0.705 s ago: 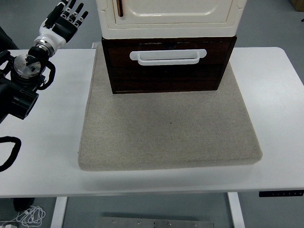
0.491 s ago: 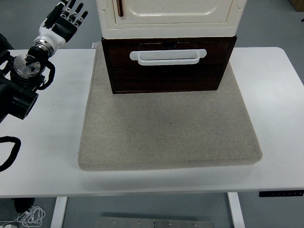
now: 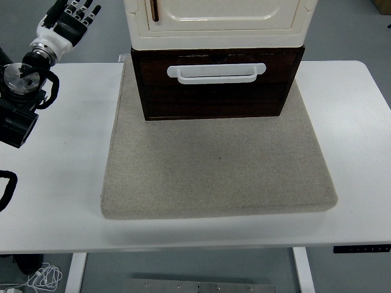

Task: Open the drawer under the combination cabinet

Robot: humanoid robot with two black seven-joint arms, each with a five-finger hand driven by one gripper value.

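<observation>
We've only the left hand in view, fingers loosely spread holding nothing, up at far-left; dark wooden drawer w/ white bar handle running left-right sits well to its right under the cream cabinet.

I am viewing an evenly lit scene: soft, diffuse light is falling from above and rendering the white table bright without blowing it out. The cabinet is casting only a faint, narrow shadow onto the grey mat below the dark drawer. The white handle is showing a mild sheen, with no harsh glare. Focus is holding sharp across the frame; the left hand at the top-left corner is appearing slightly softer.
</observation>
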